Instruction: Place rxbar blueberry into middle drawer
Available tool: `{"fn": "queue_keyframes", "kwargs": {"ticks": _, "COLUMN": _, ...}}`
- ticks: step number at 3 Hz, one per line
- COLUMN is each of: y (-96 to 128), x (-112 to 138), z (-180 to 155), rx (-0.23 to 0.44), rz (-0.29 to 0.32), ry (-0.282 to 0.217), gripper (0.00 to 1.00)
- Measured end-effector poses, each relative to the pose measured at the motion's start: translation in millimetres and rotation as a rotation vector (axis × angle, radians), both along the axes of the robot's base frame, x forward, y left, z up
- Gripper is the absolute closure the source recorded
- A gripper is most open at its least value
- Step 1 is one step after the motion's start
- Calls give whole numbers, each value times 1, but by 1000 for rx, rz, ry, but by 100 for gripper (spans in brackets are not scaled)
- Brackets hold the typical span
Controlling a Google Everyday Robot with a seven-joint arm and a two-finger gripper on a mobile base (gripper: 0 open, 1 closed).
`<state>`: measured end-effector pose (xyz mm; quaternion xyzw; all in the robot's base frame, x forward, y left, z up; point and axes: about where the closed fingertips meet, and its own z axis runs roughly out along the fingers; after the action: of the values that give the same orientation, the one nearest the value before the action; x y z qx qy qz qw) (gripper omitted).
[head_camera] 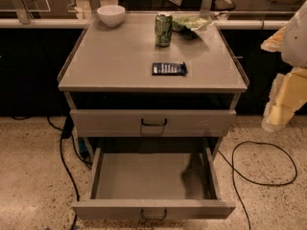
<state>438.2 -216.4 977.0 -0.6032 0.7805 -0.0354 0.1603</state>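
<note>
The rxbar blueberry (169, 68), a small flat bar in a dark navy wrapper with pale print, lies flat on the grey cabinet top (110, 66), near its front edge and right of centre. Below the top, a drawer (153, 122) with a dark handle is nearly shut. Beneath it, a lower drawer (153, 209) is pulled far out, and its inside looks bare. My gripper (277, 116) hangs at the right edge of the view. It is beside the cabinet, off to the right of the bar and higher than the top, and it holds nothing I can see.
A green drink can (163, 29) stands at the back of the top, with a crumpled pale bag (192, 22) beside it and a white bowl (111, 15) at the back left. Black cables (261, 171) lie on the speckled floor on both sides of the cabinet.
</note>
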Motion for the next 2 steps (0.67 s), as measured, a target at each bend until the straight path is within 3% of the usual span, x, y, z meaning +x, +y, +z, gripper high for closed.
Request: {"fn": "queue_keyframes", "kwargs": {"ticks": 2, "y": 6, "x": -6, "z": -5, "rx": 0, "rz": 0, "ry": 0, "gripper": 0}}
